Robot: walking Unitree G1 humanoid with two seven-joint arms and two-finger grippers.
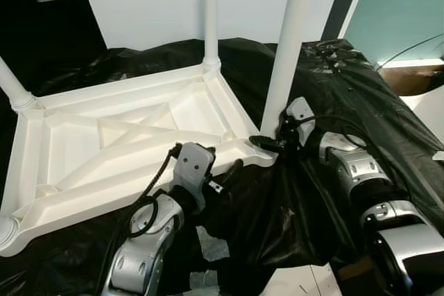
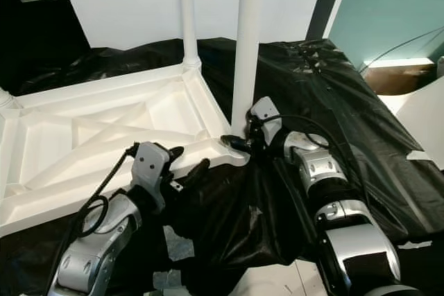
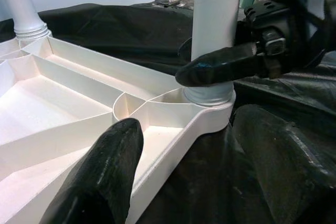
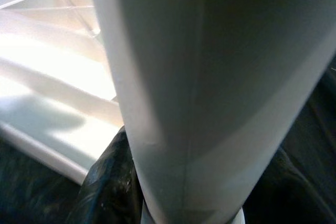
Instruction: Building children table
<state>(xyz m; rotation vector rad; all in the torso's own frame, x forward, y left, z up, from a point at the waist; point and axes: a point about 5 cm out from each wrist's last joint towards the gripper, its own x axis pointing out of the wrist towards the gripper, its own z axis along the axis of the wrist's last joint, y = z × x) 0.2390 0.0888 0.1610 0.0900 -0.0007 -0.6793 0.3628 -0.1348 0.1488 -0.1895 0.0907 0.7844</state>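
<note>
Left eye view: the right gripper [image 1: 267, 145] is pinching the table leg [image 1: 288, 46] base, while the left gripper [image 1: 208, 171] is straddling the tabletop [image 1: 83, 150] rim, fingers spread.

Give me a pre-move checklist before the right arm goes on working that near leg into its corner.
1. Right tool closed on near leg at its base: ok.
2. Near leg upright in the corner socket: ok.
3. Leg fully seated: cannot tell.
4. Left tool open at the tabletop edge, not gripping: not ok if bracing is wanted.
5. Tabletop lying flat, upside down on black sheet: ok.
</note>
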